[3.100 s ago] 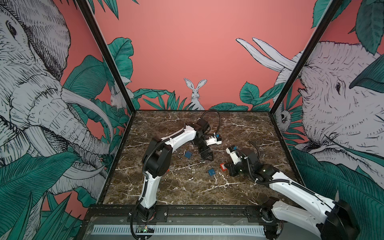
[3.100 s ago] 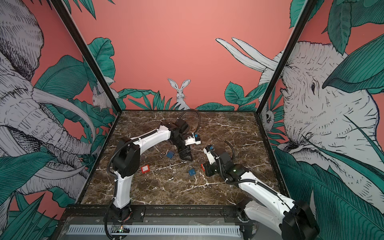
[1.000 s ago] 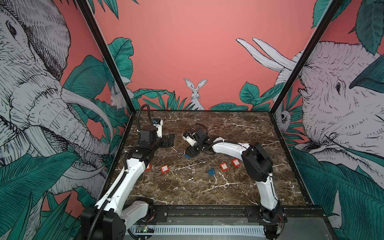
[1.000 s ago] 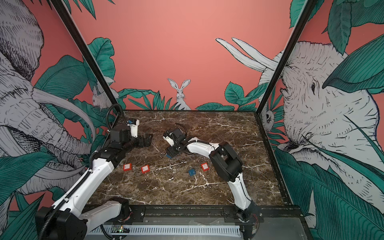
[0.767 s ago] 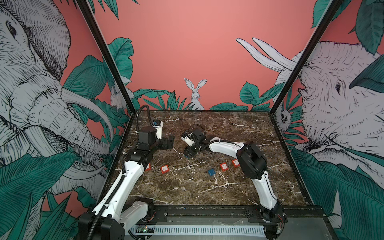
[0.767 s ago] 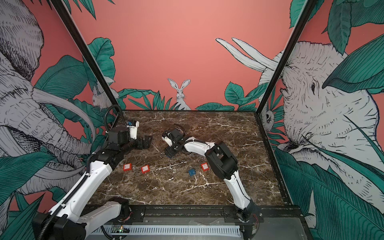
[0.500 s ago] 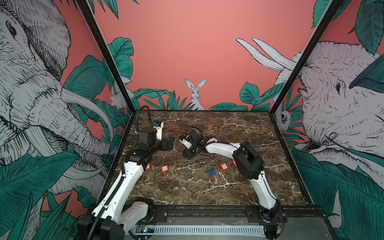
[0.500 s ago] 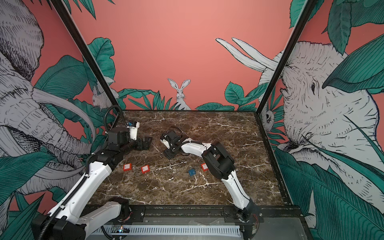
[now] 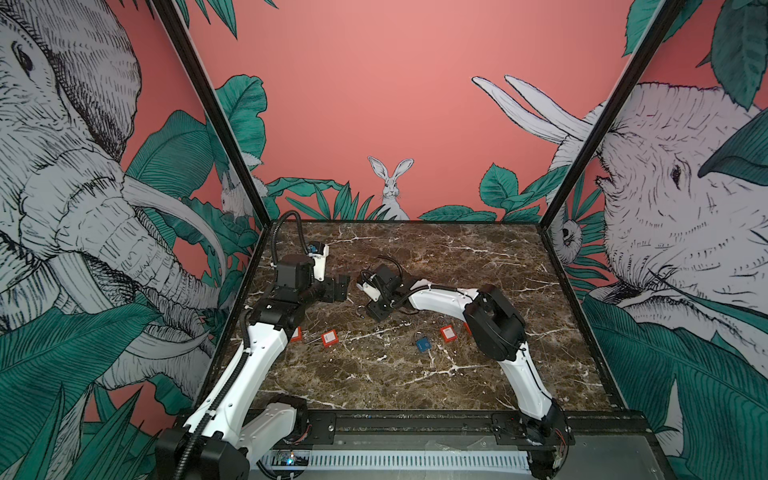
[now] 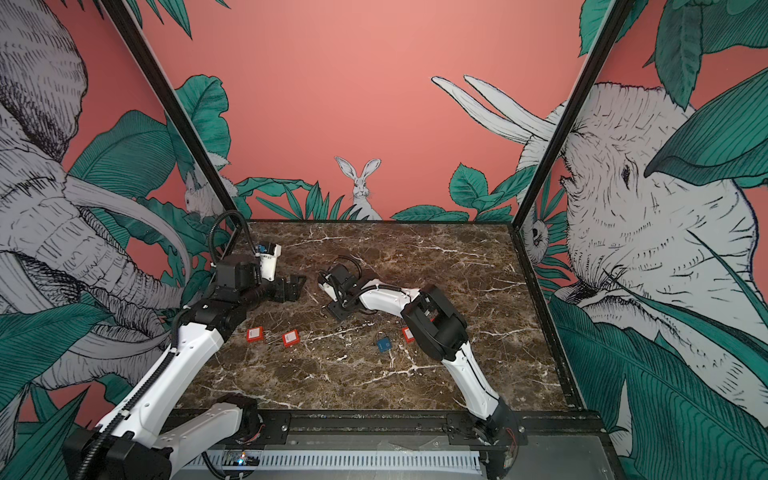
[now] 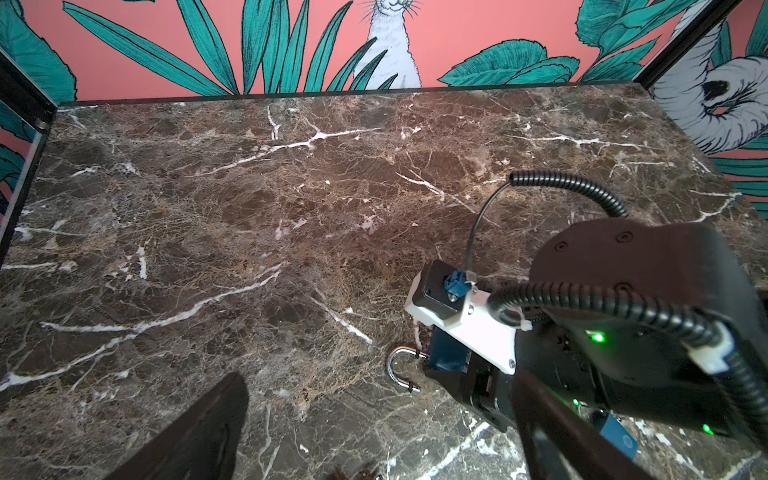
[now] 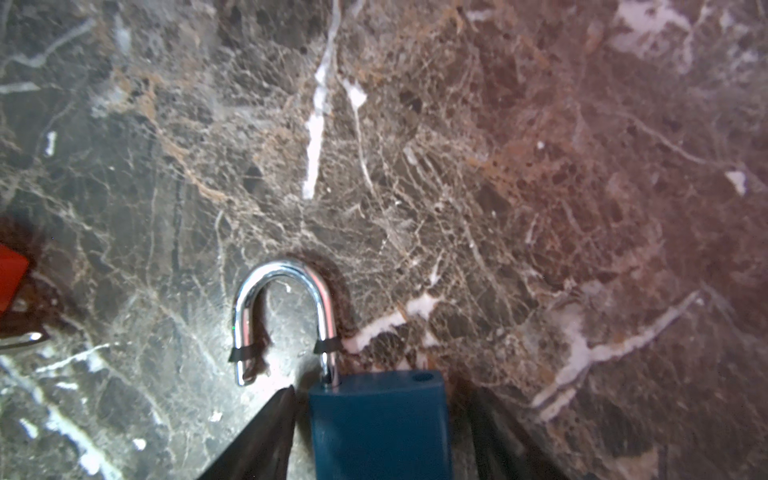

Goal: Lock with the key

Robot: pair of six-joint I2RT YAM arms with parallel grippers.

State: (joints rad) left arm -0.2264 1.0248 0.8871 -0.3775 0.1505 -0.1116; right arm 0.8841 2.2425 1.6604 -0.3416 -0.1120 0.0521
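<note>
Right gripper (image 9: 374,311) straddles the blue lock (image 12: 379,424) on the table (image 9: 415,374), left of centre. A gap shows along one side of the body (a firm pinch cannot be confirmed). Left gripper (image 9: 337,286) is spread and empty.

Recommendation: close squarely on the flat sides before lifting.

The lock lies flat, its long axis along the right gripper's reach. The open shackle (image 12: 282,278) points away from that wrist, toward the left arm.

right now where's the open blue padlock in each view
Top view: open blue padlock mid-table, mostly hidden in the right gripper.
Top view: same spot.
Left wrist: against the right gripper.
Right wrist: between the gripper's fingers.
Shared landmark: right gripper.
</note>
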